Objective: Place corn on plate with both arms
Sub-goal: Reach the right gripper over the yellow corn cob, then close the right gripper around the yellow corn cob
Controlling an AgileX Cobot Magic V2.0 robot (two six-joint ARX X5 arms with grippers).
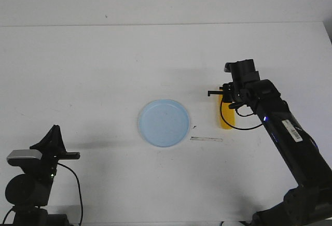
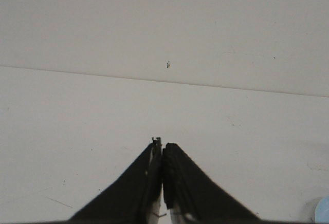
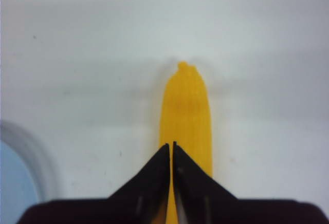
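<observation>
The yellow-orange corn (image 1: pixel 225 121) lies flat on the white table, just right of the pale blue plate (image 1: pixel 164 122), which holds nothing. My right gripper (image 1: pixel 229 101) hovers over the corn's far end with its jaws shut. In the right wrist view the shut gripper (image 3: pixel 171 144) sits above the corn (image 3: pixel 187 106) and grips nothing, and the plate's rim (image 3: pixel 31 152) shows beside it. My left gripper (image 1: pixel 54 128) is at the near left of the table, far from both. It is shut and empty in the left wrist view (image 2: pixel 162 144), where a sliver of the plate (image 2: pixel 323 208) shows.
A thin grey strip (image 1: pixel 206 139) lies on the table just in front of the corn, between it and the plate. The table's far edge meets the wall (image 1: pixel 166 25). The right arm's black cable (image 1: pixel 244 127) loops over the corn.
</observation>
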